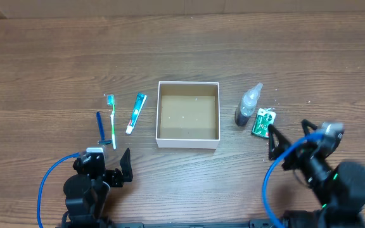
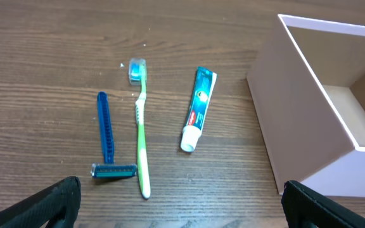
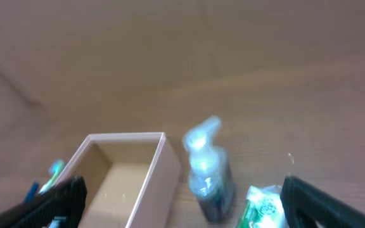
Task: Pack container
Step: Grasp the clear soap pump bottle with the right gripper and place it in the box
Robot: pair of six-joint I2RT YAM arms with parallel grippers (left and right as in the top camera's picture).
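Observation:
The container (image 1: 188, 140), a square white-walled box with a brown inside, sits empty mid-table; it also shows in the left wrist view (image 2: 309, 120) and the right wrist view (image 3: 163, 164). Left of it lie a toothpaste tube (image 1: 135, 113) (image 2: 198, 109), a green toothbrush (image 1: 112, 118) (image 2: 141, 133) and a blue razor (image 1: 100, 128) (image 2: 108, 139). Right of it stand a small pump bottle (image 1: 248, 104) (image 3: 206, 170) and a green packet (image 1: 263, 121) (image 3: 263, 208). My left gripper (image 1: 116, 170) (image 2: 181, 206) is open and empty, near the razor. My right gripper (image 1: 282, 144) (image 3: 181, 201) is open and empty, near the packet.
The table is brown wood. A light wall edge (image 1: 182, 6) runs along the far side. Bare wood lies between the container and my grippers.

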